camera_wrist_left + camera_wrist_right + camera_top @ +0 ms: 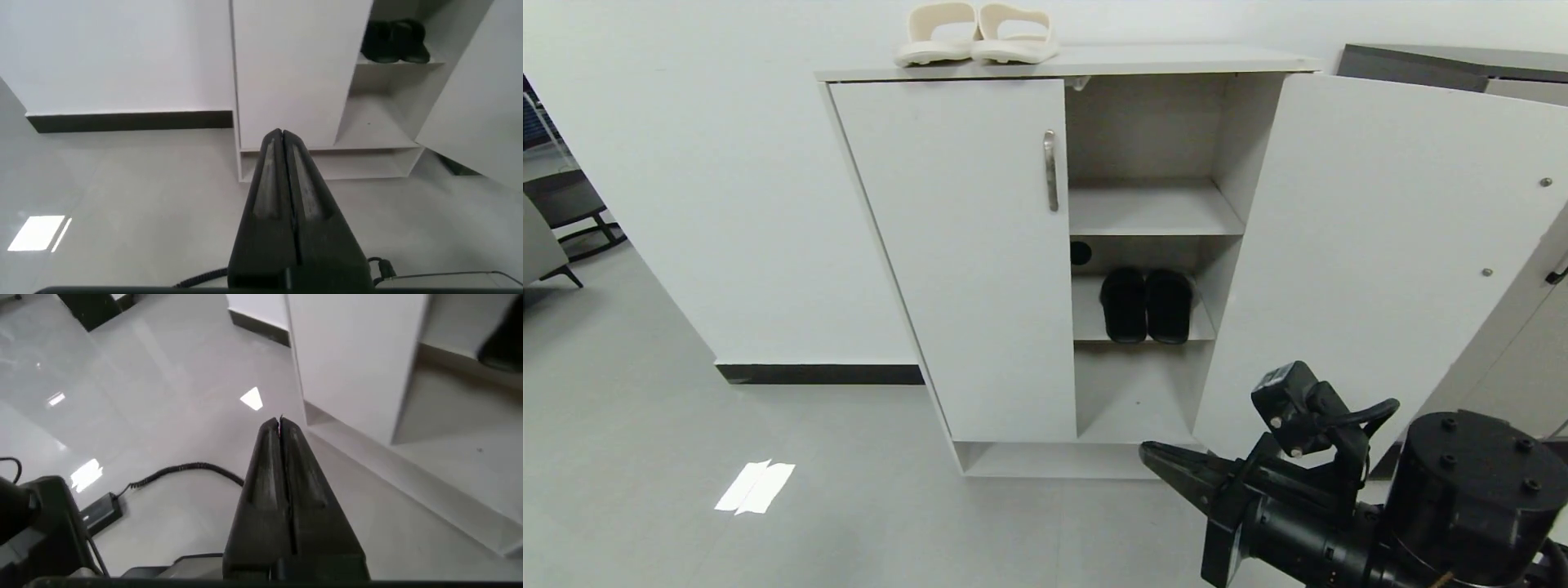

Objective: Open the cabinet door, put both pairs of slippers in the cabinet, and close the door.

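Nearest, the right pincer (1150, 452) hangs low at the near right, in front of the cabinet's foot, its fingers pressed together on nothing. The left pincer (280, 137) is likewise pinched flat and empty, aimed over the floor (890, 506) towards the cabinet's base. Both being free suits a gap between carries, I judge: one pair is stowed and the other not yet fetched. The floor is smooth, pale grey and glossy, with a bright patch of light (756, 486) at the near left and a coiled black cable (184, 469) lying on it. Beyond stands the white cabinet (1062, 64), backed against the wall (727, 204). Its right door (1380, 261) is swung wide out to the right, which leaves the right bay open for loading. The left door (956, 261) is closed, its metal handle (1051, 171) upright at the inner edge. The black slippers (1147, 306) sit side by side on the middle shelf (1086, 318), set far enough in that the door should shut past them. The upper shelf (1147, 211) looks a likely place for the second pair. The cream slippers (976, 33) rest side by side on the cabinet's top, towards its left, high up and well apart from both pincers, so a raised reach is probably needed. Farthest, the wall is plain white with a dark skirting (821, 374). A chair (556, 220) stands at the far left and a grey cabinet (1421, 64) at the far right.
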Motion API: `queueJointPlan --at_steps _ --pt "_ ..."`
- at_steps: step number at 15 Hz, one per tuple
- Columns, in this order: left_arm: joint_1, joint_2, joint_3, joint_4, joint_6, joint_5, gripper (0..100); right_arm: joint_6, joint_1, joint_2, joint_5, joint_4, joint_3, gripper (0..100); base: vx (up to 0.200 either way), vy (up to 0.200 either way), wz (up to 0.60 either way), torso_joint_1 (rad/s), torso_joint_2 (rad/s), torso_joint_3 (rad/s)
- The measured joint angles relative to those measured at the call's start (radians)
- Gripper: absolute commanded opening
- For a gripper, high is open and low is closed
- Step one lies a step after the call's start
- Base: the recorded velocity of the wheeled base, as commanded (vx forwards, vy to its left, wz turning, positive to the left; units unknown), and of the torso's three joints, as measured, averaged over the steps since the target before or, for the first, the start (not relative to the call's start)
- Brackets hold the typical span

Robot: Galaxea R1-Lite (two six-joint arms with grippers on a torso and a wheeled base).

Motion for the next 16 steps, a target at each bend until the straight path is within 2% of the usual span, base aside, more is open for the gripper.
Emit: queueJointPlan --at_steps 10,16 --pt "0.000 0.000 0.000 0.000 -0.002 0.002 0 -0.023 -0.008 0.001 0.001 -0.004 0.026 0 0.000 0.200 0.00 0.003 0.00 0.003" --pt "0.002 0.000 0.000 -0.001 -0.009 0.001 0 -0.024 -0.008 0.006 0.001 -0.006 0.031 0 0.000 0.000 0.00 0.000 0.00 0.000"
